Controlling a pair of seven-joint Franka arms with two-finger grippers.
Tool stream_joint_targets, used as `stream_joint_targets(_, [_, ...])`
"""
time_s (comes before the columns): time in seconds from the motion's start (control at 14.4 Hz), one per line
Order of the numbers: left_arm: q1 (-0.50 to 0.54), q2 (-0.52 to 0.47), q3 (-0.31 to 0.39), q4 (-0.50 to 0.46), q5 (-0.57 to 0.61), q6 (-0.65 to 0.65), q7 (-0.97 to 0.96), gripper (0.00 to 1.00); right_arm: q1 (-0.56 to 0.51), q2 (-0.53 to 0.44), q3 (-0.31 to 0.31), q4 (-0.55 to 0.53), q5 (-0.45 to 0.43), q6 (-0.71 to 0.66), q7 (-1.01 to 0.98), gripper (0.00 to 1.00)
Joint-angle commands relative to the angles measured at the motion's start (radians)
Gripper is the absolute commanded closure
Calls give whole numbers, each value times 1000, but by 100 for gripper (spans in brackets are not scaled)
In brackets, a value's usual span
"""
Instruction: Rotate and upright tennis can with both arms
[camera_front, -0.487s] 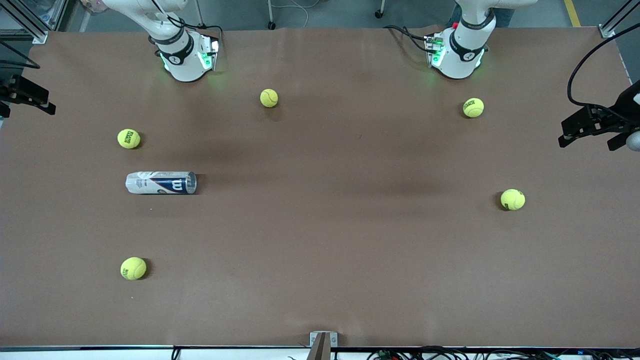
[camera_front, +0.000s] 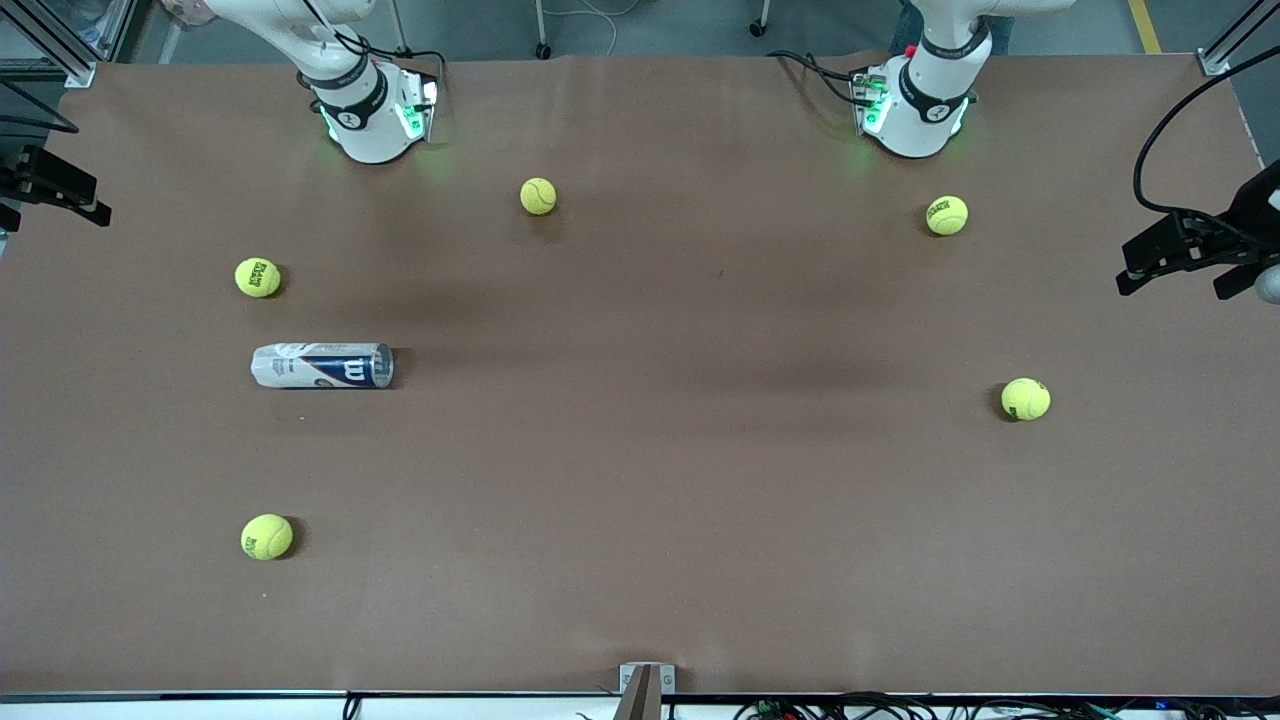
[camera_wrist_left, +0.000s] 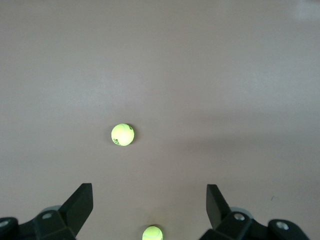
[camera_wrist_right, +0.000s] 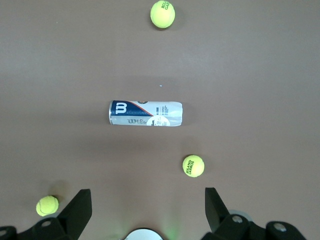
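Tennis can (camera_front: 321, 366) lies on its side on the surface (camera_front: 640, 450), toward the right arm's end; left end effector (camera_wrist_left: 150, 200) and right end effector (camera_wrist_right: 148, 202) both released, high above; risk: the round can rolls away under one-sided contact.

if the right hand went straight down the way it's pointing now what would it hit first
Most likely bare table. The right hand, open, points down from high up, and the tennis can lies on its side just ahead of that line, with a ball off to one side. Depth is hard to judge, so a brush with the can is possible.
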Motion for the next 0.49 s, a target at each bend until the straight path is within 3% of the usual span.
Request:
stream_joint_targets(0.0, [-1,-22,-1,-15,16,-9,-9,0,2,-30,2,-20,12,0,45,0])
stream_joint_targets(0.42, [0,-22,-1,-15,19,-7,9,0,-14,55,-4,23,-3,23,40,0])
